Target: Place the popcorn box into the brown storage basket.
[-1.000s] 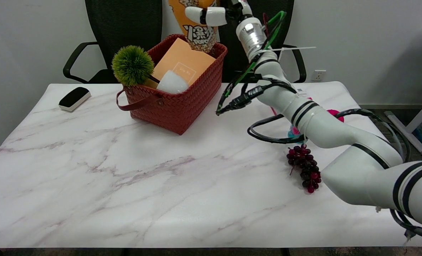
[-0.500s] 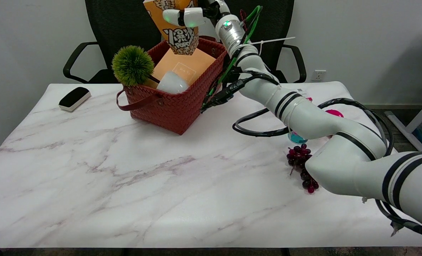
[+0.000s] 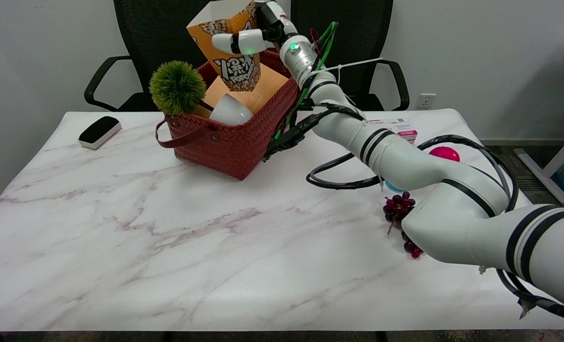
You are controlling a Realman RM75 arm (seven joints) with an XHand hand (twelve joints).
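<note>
The right hand (image 3: 256, 35) grips the popcorn box (image 3: 227, 47), fingers wrapped around it, its bottom inside the brown basket (image 3: 234, 137) near the table's (image 3: 168, 247) far edge.

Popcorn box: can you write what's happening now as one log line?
step: placing | robot hand: holds popcorn box | box: bottom inside brown storage basket rim, upright | released: no

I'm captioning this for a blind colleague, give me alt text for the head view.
The robot's right hand holds an orange popcorn box upright over a brown woven basket that already contains a green pom-pom plant, a white cup and an orange card. Dark grapes and a black-and-white eraser lie on the marble table.
</note>
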